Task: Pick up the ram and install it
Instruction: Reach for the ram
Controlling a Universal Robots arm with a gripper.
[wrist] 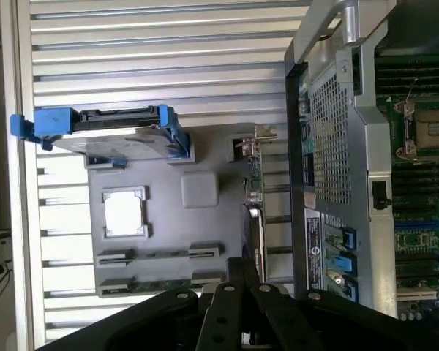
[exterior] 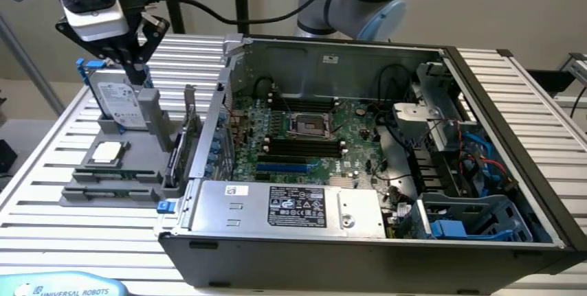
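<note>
The ram (wrist: 159, 284) is a thin green stick lying in the outer of two slots on the grey parts holder (exterior: 82, 193), on the far side of the silver processor chip (exterior: 108, 152) from the hard drive. My gripper (exterior: 136, 75) hangs well above the holder, near the upright expansion card, with its fingers drawn together and nothing between them. In the wrist view the gripper (wrist: 241, 268) sits over the holder's edge near the upright expansion card (wrist: 253, 191). The motherboard's black slots (exterior: 303, 146) lie inside the open computer case (exterior: 367, 241).
The case's raised side wall (exterior: 220, 104) stands between the holder and the motherboard. A power supply (exterior: 284, 207) fills the case's near side, with cables and a blue drive cage (exterior: 468, 217) at the exterior view's right. The slatted table (exterior: 55, 241) surrounds everything.
</note>
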